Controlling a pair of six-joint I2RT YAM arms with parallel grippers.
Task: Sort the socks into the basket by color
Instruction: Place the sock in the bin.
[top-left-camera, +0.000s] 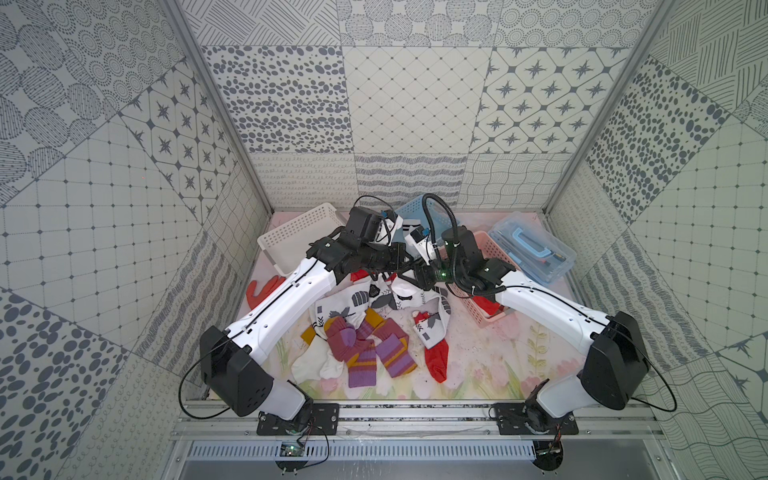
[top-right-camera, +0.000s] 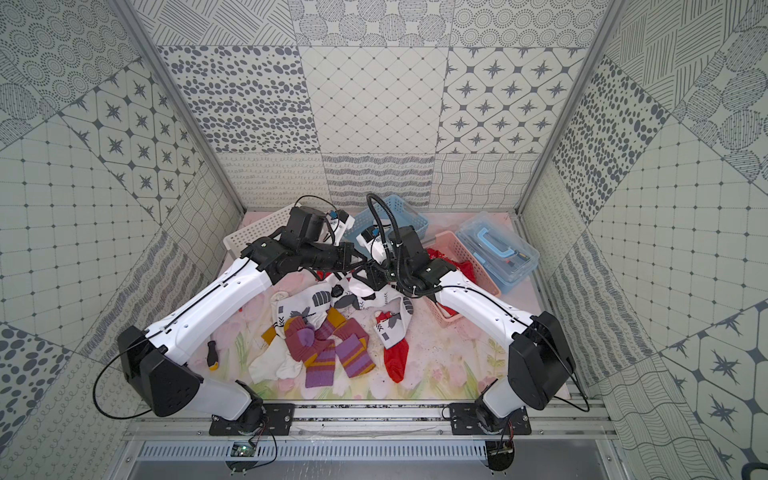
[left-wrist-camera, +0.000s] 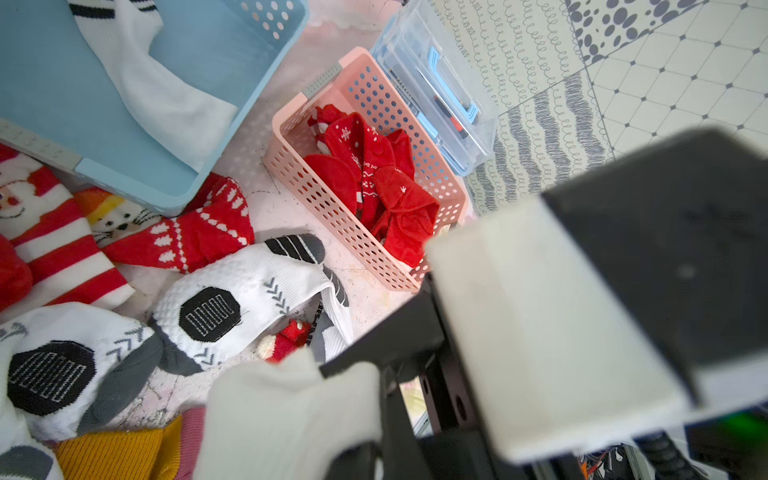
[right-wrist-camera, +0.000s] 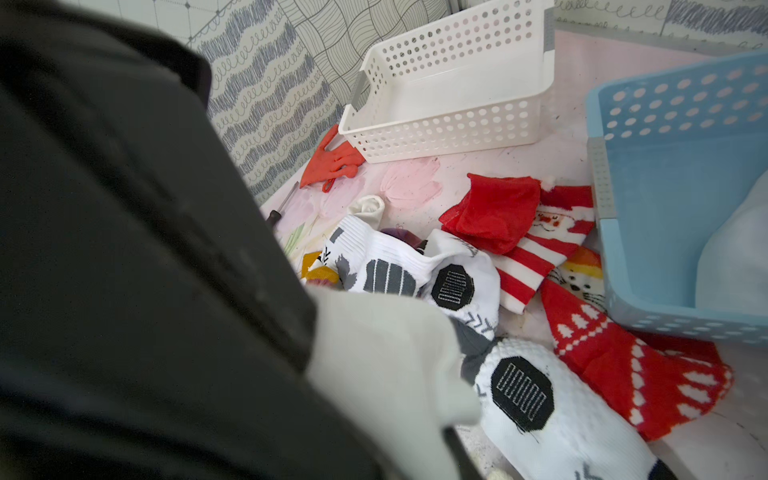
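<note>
Left gripper (top-left-camera: 402, 261) and right gripper (top-left-camera: 420, 277) sit close together over the far edge of the sock pile, the left with jaws fully closed, the right still closing (whether fabric is pinched cannot be determined). Loose on the mat (top-left-camera: 498, 365) lie white patterned socks (top-left-camera: 374, 301), purple striped socks (top-left-camera: 365, 353) and a red sock (top-left-camera: 437, 361). Several red socks (left-wrist-camera: 374, 183) occupy the pink basket (left-wrist-camera: 286, 166); one white sock (left-wrist-camera: 158, 91) lies in the blue basket (left-wrist-camera: 50, 83).

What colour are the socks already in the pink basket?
Red socks with white snowflake motifs; the left wrist view shows them best.
</note>
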